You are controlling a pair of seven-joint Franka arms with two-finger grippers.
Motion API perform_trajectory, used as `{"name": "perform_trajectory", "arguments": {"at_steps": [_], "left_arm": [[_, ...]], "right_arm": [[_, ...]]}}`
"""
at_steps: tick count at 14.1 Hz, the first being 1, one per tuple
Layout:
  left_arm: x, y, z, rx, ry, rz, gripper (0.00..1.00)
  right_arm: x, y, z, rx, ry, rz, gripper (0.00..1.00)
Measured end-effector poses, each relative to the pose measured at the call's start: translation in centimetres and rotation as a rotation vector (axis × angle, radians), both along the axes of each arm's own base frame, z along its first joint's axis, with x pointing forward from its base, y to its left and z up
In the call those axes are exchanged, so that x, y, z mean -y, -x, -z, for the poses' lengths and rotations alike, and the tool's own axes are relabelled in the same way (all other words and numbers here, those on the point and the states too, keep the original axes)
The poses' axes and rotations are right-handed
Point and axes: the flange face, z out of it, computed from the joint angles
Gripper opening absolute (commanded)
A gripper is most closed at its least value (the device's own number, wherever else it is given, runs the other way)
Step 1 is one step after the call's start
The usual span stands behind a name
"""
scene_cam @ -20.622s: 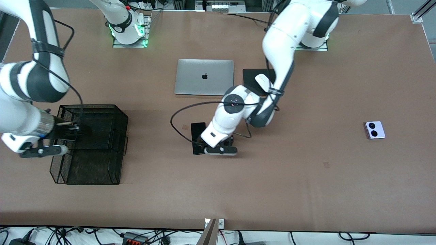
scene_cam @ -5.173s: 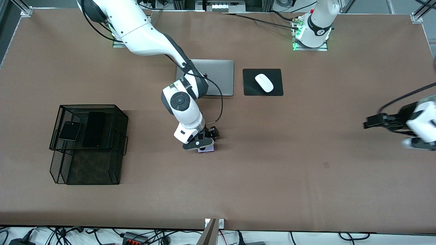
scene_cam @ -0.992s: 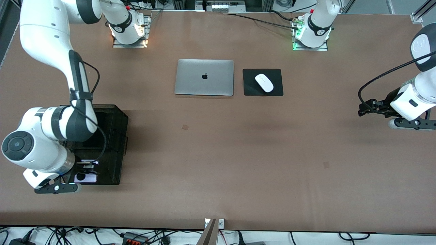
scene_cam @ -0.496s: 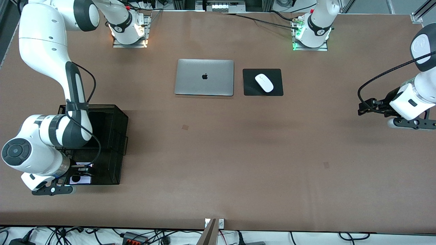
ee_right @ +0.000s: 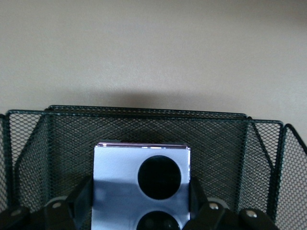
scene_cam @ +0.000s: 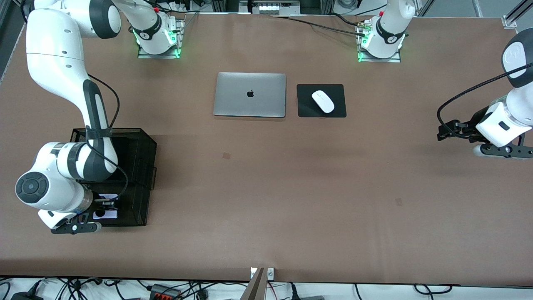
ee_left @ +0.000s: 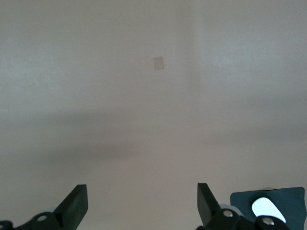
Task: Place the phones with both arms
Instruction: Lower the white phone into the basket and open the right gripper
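Right pincer (ee_right: pixel 141 203) grasps 1 lavender phone (ee_right: pixel 141 184) over 1 mesh tray (scene_cam: pixel 141 158); left pincer (ee_left: pixel 141 208) released, waiting.

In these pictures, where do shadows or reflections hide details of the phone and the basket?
Front view: the right arm covers most of the mesh basket, whose inside looks dark. Right wrist view: the lavender phone shows a bluish sheen, and a shadow lies on the table at the basket's rim.
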Motion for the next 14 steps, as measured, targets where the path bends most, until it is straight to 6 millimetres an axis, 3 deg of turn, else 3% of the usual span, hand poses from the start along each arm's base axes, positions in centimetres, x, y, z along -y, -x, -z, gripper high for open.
{"name": "perform_trajectory", "arguments": {"at_steps": [2, 3, 5, 10, 12, 14], "left_arm": [[0.0, 0.0, 0.0, -0.001, 0.000, 0.000, 1.00], [0.0, 0.0, 0.0, -0.001, 0.000, 0.000, 1.00], [0.0, 0.0, 0.0, -0.002, 0.000, 0.000, 1.00], [-1.1, 0.1, 0.1, -0.003, 0.000, -0.018, 1.00], [-1.1, 0.1, 0.1, -0.003, 0.000, -0.018, 1.00], [-1.1, 0.1, 0.1, -0.006, 0.000, -0.018, 1.00]], "right_arm": [[0.2, 0.1, 0.0, -0.004, -0.003, -0.001, 0.34], [0.3, 0.3, 0.0, -0.008, -0.004, -0.002, 0.39], [0.5, 0.8, 0.0, -0.019, -0.006, -0.002, 1.00], [1.0, 1.3, -0.6, -0.025, -0.009, 0.002, 1.00], [0.8, 1.3, -3.7, -0.007, -0.014, 0.001, 1.00], [0.5, 1.5, -8.0, 0.012, -0.020, -0.001, 1.00]]}}
